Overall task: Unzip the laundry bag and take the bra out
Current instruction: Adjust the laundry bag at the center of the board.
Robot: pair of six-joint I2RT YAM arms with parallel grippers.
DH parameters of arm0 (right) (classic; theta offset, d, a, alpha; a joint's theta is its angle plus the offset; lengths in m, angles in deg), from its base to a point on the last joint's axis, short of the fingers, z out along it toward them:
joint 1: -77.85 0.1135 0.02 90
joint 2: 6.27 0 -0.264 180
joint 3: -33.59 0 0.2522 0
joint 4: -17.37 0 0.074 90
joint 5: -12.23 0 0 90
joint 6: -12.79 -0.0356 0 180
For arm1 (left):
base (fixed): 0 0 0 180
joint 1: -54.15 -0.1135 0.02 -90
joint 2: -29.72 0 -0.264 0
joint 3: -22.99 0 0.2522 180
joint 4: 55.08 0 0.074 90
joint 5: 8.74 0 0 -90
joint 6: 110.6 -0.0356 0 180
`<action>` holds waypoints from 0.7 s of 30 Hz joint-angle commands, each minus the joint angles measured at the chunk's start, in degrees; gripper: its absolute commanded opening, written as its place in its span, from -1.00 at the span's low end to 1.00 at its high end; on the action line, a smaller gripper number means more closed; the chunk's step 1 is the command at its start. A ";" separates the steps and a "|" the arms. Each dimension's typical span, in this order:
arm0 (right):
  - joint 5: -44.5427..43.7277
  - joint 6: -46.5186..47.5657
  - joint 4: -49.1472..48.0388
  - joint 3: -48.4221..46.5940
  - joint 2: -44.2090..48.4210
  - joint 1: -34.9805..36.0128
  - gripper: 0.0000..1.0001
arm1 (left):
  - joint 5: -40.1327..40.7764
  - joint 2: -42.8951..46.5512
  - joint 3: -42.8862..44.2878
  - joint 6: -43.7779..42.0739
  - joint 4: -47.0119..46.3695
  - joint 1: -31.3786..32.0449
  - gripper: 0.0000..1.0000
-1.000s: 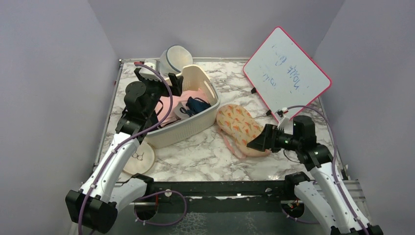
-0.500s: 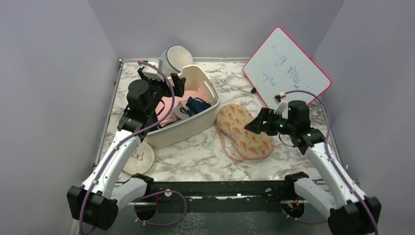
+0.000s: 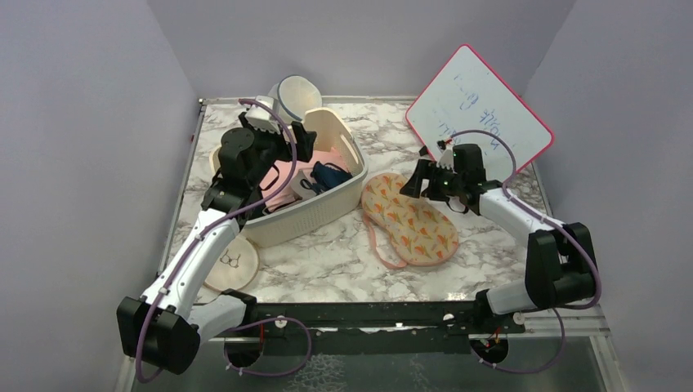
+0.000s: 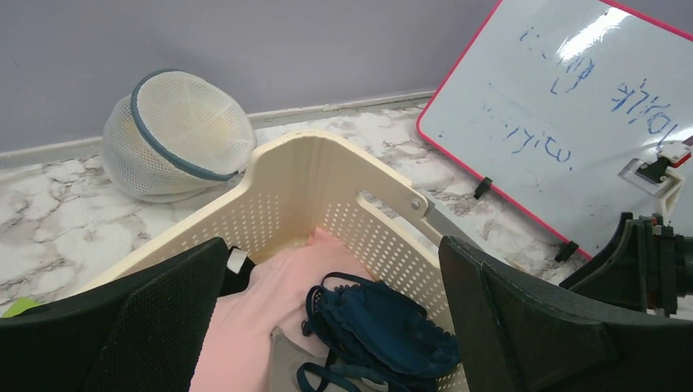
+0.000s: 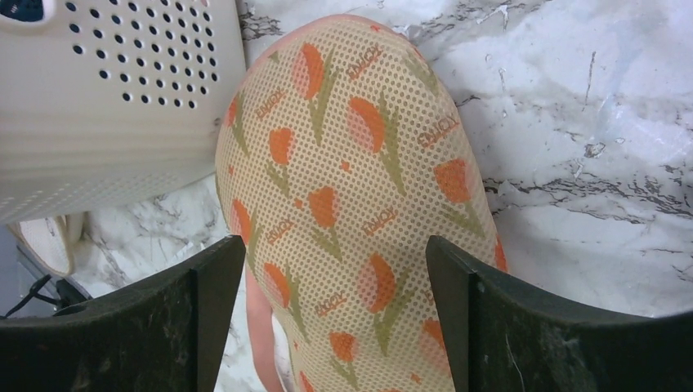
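Step in hand: the approach to the zip. Nothing is opened yet.

Nearest, lower left of the top view, a small cream disc (image 3: pixel 231 263) lies on the marble table (image 3: pixel 327 261), not part of the task.

Next, centre-right of the top view, is the laundry bag (image 3: pixel 411 222). It lies flat on the table just right of the basket (image 3: pixel 323 208), with its pink edging (image 3: pixel 376 238) trailing along its left side. The bag looks shut. The zip pull is too small to make out in any view.

The bra is not visible. Judged to be inside the bag.

The right gripper (image 3: pixel 413 181) hangs over the bag's far lobe. In the right wrist view its fingers (image 5: pixel 204 318) are spread wide and hold nothing, with the printed mesh between them. I cannot tell whether the bag's far lobe touches the basket wall or only sits beside it.

The left gripper (image 4: pixel 331 245), upper left of the top view, hovers above the basket with its fingers also spread and empty. A pink garment (image 4: pixel 253 318) and a dark blue garment (image 4: pixel 380 327) lie below it.

Farthest back are the white mesh case (image 3: pixel 294 94) at upper centre and the whiteboard (image 3: pixel 480 104) at upper right.

Next move, as I judge it: find the zip pull along the bag's edge and close the right fingers on it. The left gripper probably has to come across and pin the fabric, or the bag is likely to slide along with the pull.
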 commanded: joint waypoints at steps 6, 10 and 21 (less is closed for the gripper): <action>2.82 0.01 -1.84 9.17 3.53 2.19 0.57 | -4.37 -0.92 2.83 1.85 -0.36 0.27 0.98; 5.30 -2.95 -0.15 10.86 7.02 7.28 0.56 | -5.01 -1.67 3.48 2.08 0.18 0.25 0.98; 0.53 -1.55 1.54 1.51 9.20 8.17 0.66 | -4.82 -2.20 3.59 1.82 0.56 0.72 0.98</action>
